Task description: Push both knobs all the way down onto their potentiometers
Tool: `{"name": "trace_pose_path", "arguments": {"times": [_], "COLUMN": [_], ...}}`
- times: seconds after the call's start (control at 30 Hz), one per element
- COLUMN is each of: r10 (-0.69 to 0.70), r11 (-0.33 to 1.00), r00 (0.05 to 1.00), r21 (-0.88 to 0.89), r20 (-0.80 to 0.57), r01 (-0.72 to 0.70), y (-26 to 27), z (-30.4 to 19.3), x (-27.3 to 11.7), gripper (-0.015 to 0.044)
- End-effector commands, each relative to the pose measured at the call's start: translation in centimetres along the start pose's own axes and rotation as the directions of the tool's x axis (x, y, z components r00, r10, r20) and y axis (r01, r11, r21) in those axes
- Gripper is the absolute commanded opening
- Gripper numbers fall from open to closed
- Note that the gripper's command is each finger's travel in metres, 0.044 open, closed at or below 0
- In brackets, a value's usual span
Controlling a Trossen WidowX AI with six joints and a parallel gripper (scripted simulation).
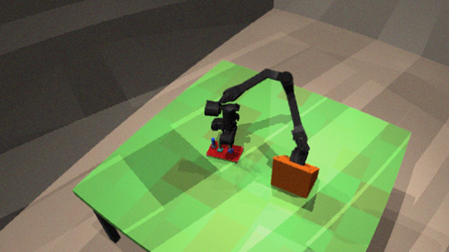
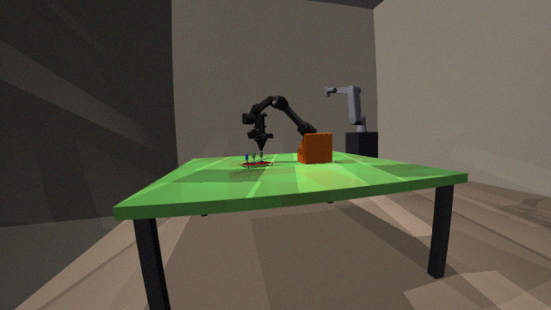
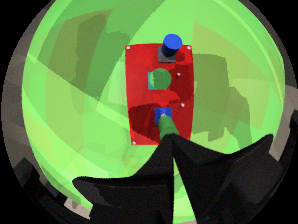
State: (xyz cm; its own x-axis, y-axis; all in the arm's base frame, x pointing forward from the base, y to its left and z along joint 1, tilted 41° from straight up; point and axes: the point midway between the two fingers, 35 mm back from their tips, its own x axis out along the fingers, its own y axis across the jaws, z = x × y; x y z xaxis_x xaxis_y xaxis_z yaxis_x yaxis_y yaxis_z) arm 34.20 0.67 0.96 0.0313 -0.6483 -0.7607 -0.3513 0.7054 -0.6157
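Observation:
The red circuit board (image 1: 236,156) (image 3: 137,95) stands low on the table. A blue knob (image 1: 213,139) (image 2: 246,157) (image 3: 172,45) stands over a dark grey potentiometer (image 3: 166,56) at the board's far end in the wrist view. A green knob (image 2: 254,155) (image 3: 161,79) stands over the middle, teal potentiometer (image 3: 151,81). Another green knob (image 2: 261,156) (image 3: 169,128) stands over the blue potentiometer (image 3: 158,113), with a bit of pale shaft showing between. My gripper (image 2: 261,150) (image 3: 169,137) is shut and empty, its tips right at the top of this knob. Whether they touch is unclear.
The orange block (image 1: 293,176) (image 2: 318,148) stands by the arm's base on the green table (image 1: 219,235) (image 2: 284,189). A grey robot arm (image 2: 355,105) stands on a dark pedestal (image 2: 362,144) behind the table.

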Motion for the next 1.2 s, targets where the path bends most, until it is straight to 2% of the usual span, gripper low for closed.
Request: {"name": "trace_pose_path", "arguments": {"times": [0.0,1.17], "r10": [-0.003,-0.003], "r11": [1.0,1.0], "r00": [1.0,1.0], "r21": [-0.004,-0.004], "r20": [0.0,0.0], "r01": [0.003,0.003], "y": [-0.03,-0.04], "z": [0.0,0.0], "x": [0.06,0.54], "gripper": [0.0,0.0]}}
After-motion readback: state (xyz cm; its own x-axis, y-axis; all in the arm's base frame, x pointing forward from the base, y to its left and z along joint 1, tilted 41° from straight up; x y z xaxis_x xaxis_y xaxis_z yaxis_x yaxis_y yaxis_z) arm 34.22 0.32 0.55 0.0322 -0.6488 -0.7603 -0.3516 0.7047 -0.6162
